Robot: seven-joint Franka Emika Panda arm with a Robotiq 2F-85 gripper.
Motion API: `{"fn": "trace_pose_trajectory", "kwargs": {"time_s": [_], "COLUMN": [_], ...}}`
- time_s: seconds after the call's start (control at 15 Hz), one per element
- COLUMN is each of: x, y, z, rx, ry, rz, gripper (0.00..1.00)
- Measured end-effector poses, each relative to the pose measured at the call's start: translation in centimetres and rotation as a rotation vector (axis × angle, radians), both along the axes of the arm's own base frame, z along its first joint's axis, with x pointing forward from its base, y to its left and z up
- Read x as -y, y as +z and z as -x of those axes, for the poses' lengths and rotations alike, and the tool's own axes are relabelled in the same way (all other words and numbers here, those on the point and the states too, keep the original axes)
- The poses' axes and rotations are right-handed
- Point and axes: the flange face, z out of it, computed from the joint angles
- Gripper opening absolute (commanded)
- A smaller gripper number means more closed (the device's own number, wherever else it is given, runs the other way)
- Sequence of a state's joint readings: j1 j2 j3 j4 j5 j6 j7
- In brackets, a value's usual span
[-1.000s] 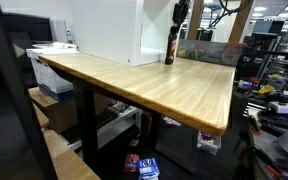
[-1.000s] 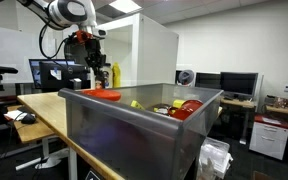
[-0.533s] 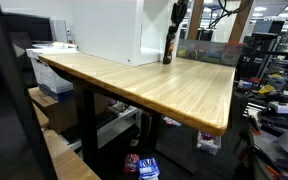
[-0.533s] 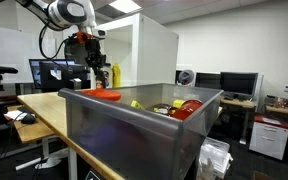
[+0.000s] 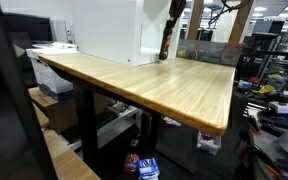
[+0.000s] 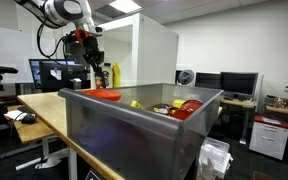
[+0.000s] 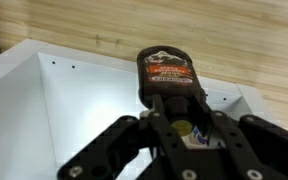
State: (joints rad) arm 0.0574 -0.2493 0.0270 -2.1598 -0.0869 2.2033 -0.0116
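My gripper (image 7: 184, 120) is shut on a dark bottle (image 7: 166, 72) with a red and white label and a yellow cap. In the wrist view the bottle hangs below the jaws, over the edge of a white box (image 7: 44, 110) and the wooden table (image 7: 184, 25). In an exterior view the bottle (image 5: 165, 44) is lifted and tilted above the far end of the table (image 5: 154, 85), beside the white box (image 5: 109, 30). In an exterior view the gripper (image 6: 94, 60) hangs from the arm (image 6: 62, 12) over the far table end.
A grey plastic bin (image 6: 134, 130) in the foreground holds a red lid and several colourful items. A tall white partition (image 6: 156, 55) stands behind. Monitors, desks and a drawer cabinet surround the table. Cluttered shelves (image 5: 269, 70) lie beyond the table's edge.
The bottle has risen off the table top and tilted, moving slightly toward the white box, with the gripper still closed on it.
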Motion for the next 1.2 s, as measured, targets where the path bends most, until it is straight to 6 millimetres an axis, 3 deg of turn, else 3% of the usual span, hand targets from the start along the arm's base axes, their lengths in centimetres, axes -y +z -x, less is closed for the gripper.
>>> {"fn": "trace_pose_trajectory", "kwargs": {"time_s": [0.53, 1.2], "x": [-1.6, -3.2], "y": [1.7, 1.7], "z": [-0.1, -1.4], "rx": [0.071, 0.105], "ry": [0.022, 0.037], "rz": [-0.028, -0.085], "gripper": [0.08, 0.08]}}
